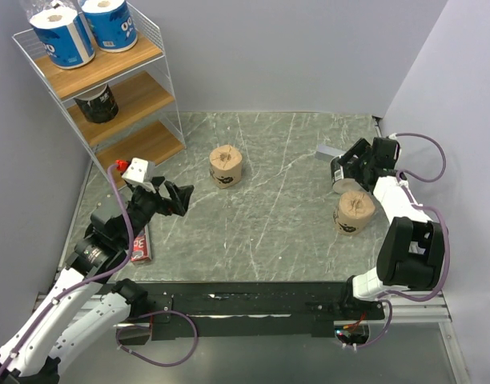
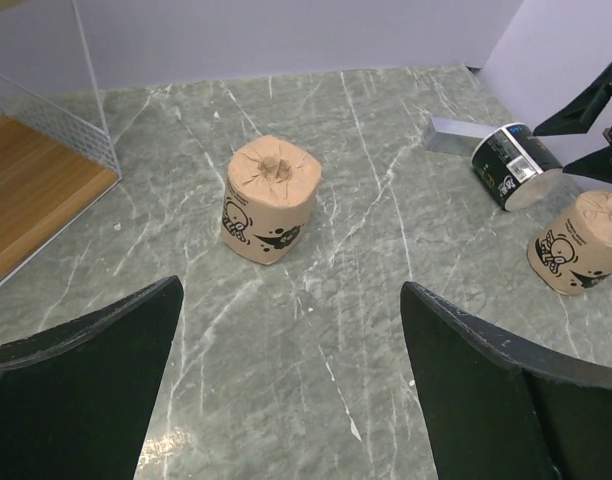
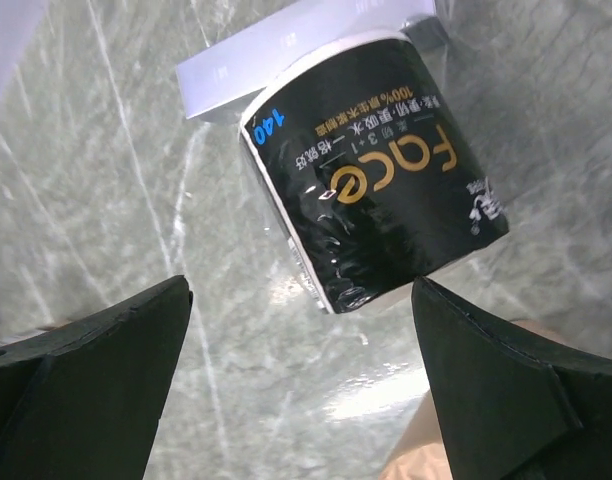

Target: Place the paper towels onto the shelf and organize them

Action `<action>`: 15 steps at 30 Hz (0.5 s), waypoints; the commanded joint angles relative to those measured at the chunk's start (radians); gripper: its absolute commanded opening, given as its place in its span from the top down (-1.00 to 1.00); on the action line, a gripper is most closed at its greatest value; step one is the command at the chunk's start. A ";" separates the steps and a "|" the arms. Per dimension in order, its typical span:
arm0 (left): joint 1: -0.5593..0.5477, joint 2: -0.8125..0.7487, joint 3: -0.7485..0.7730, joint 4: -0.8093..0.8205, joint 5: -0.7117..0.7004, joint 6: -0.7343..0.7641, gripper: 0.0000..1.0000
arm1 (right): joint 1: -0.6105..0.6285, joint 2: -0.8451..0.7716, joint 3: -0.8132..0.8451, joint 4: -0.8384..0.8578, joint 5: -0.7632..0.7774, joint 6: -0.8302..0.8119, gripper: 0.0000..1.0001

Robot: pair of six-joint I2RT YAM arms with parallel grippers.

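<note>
Half the job looks done. At ten o'clock on the counter point(image 1: 269, 232) the shelf point(image 1: 166, 76) already carries two blue-wrapped rolls point(image 1: 62, 36) side by side on its top board and one black-wrapped roll point(image 1: 97, 102) on the middle board, while the bottom board is bare. Just below it, at eight o'clock, the left fingers point(image 2: 86, 370) are spread wide and hold nothing; they face a tan roll point(image 1: 226, 166) standing upright near the centre, well apart from them. A red box point(image 1: 141, 246) lies beside that arm. Over at three o'clock the second black-wrapped roll point(image 3: 376, 200) lies on its side against a grey block point(image 1: 329, 151), and the right fingers point(image 3: 96, 360) hang parted short of it, not yet closed on it. A second tan roll point(image 1: 354, 212) stands just at its five o'clock. So three rolls remain on the counter; I judge the black one is next to be grasped.
</note>
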 commanded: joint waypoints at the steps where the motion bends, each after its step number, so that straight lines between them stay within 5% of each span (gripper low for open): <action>1: -0.004 0.007 -0.001 0.023 -0.020 0.017 -0.93 | -0.002 -0.050 -0.045 0.072 0.038 0.134 -0.95; 7: -0.006 -0.002 -0.002 0.020 -0.066 0.010 -0.93 | -0.002 -0.008 0.115 -0.055 0.109 0.014 -0.93; 15: -0.004 -0.005 -0.007 0.022 -0.080 0.007 -0.93 | 0.007 -0.056 0.252 -0.453 0.270 -0.046 -0.91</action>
